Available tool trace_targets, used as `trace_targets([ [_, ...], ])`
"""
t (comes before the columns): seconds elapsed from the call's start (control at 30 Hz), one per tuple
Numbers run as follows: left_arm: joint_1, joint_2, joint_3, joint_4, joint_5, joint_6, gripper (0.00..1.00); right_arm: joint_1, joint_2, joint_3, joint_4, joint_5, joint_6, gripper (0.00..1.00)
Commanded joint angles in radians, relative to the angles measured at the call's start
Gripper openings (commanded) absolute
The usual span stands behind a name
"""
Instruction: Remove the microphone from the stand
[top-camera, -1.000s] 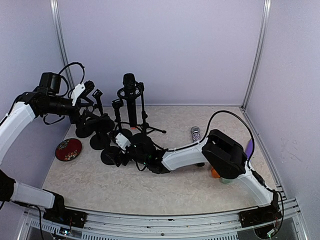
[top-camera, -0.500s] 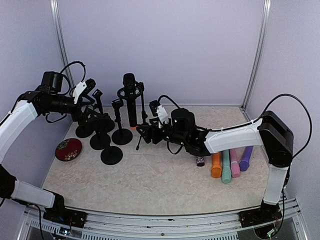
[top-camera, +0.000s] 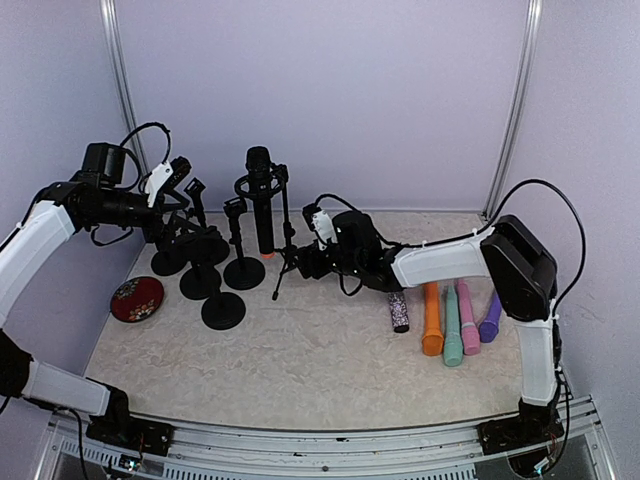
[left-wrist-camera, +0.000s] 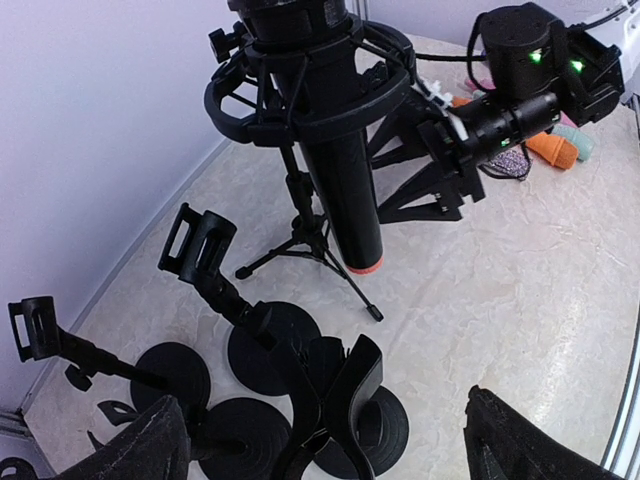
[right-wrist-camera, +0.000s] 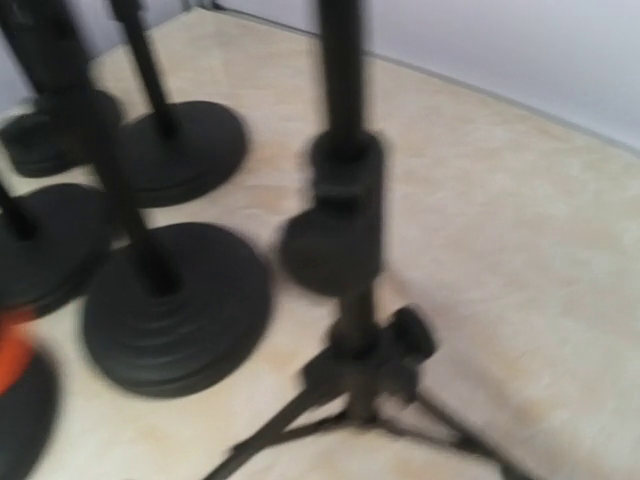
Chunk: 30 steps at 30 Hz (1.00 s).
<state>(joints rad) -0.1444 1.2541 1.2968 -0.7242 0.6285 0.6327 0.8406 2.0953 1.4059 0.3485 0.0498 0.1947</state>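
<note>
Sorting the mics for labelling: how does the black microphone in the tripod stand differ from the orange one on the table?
The black microphone stands upright, held in the mount of the tripod stand; the orange microphone lies flat on the table. The black microphone is dark all over bar an orange tip; the orange microphone is bright. Both are slim, handheld shapes.
</note>
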Motion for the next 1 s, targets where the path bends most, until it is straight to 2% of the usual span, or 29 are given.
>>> trace_targets([
  [0.0, 0.007, -0.033, 0.006, 0.003, 0.009, -0.001, 0.92, -0.019, 0.102, 0.149, -0.063, 0.039, -0.091, 0.74],
  [0.27, 0.007, -0.051, 0.002, -0.006, 0.007, -0.004, 0.93, -0.024, 0.234, 0.374, -0.070, 0.150, -0.153, 0.67],
  [0.5, 0.007, -0.061, 0.002, -0.020, 0.001, 0.005, 0.93, -0.025, 0.306, 0.522, -0.084, 0.123, -0.172, 0.63],
  [0.57, 0.007, -0.061, 0.002, -0.021, 0.002, 0.003, 0.93, -0.025, 0.311, 0.530, -0.078, 0.121, -0.172, 0.56],
  [0.63, 0.007, -0.061, 0.003, -0.022, 0.002, 0.001, 0.93, -0.025, 0.310, 0.529, -0.078, 0.122, -0.173, 0.42],
  [0.67, 0.006, -0.059, 0.005, -0.024, 0.003, 0.000, 0.93, -0.026, 0.306, 0.523, -0.080, 0.123, -0.173, 0.31],
  [0.77, 0.005, -0.058, 0.007, -0.026, 0.006, 0.000, 0.93, -0.025, 0.274, 0.478, -0.061, 0.129, -0.179, 0.13],
  [0.97, 0.003, -0.050, 0.006, -0.023, 0.023, -0.005, 0.93, -0.026, 0.157, 0.315, -0.018, 0.131, -0.176, 0.01],
])
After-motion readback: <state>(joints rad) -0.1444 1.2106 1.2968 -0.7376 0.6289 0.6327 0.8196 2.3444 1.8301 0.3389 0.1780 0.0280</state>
